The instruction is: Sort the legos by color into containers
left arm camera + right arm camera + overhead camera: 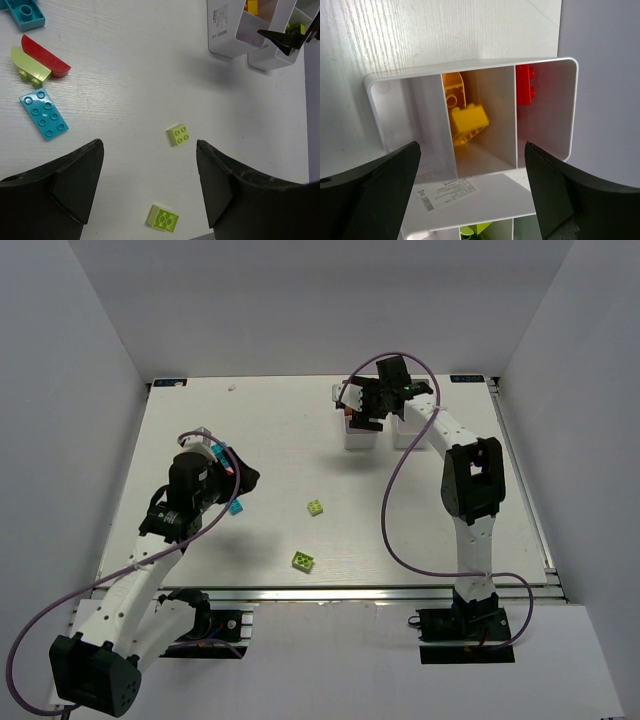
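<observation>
Two lime legos lie on the table, one studs up (178, 134) (316, 507) and one tipped over (163, 218) (302, 560). A cyan lego (45, 113), a red curved piece (45, 50), a lime curved piece (30, 66) and another cyan lego (25, 12) lie to the left. My left gripper (150, 145) (240, 480) hovers open and empty above the table. My right gripper (471, 145) (362, 412) stands open and empty over the containers (470, 65) (358, 438). In the left container, the middle compartment holds yellow legos (467, 122) and the back one a red lego (524, 85).
The second container (280, 50) (408, 432) stands beside the first, with a lime piece (475, 231) in it. White walls enclose the table on three sides. The right arm's cable (390, 510) loops over the table.
</observation>
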Robot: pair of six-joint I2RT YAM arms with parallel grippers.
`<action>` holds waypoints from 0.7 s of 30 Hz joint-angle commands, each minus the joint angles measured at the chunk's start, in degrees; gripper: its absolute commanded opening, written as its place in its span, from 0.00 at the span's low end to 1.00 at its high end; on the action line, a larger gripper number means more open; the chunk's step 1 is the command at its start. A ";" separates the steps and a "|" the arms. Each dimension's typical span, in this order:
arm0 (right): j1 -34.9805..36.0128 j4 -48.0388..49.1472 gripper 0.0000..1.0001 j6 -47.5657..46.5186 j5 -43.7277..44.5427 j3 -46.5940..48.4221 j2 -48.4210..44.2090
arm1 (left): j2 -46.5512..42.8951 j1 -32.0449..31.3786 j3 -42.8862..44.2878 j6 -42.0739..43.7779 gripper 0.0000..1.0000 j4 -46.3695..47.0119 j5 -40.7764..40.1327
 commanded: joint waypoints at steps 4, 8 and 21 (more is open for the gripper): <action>-0.99 1.05 0.89 1.52 -0.44 2.48 -3.63 | 3.67 0.48 7.30 -1.88 0.84 -4.90 -3.27; -2.31 2.45 0.90 5.82 -2.46 -0.49 -9.16 | 6.14 0.92 10.46 -3.81 0.84 -7.45 -3.71; -4.69 4.73 0.16 24.72 -29.79 -34.65 -40.96 | 16.33 11.28 8.01 -6.80 0.50 -12.47 -0.55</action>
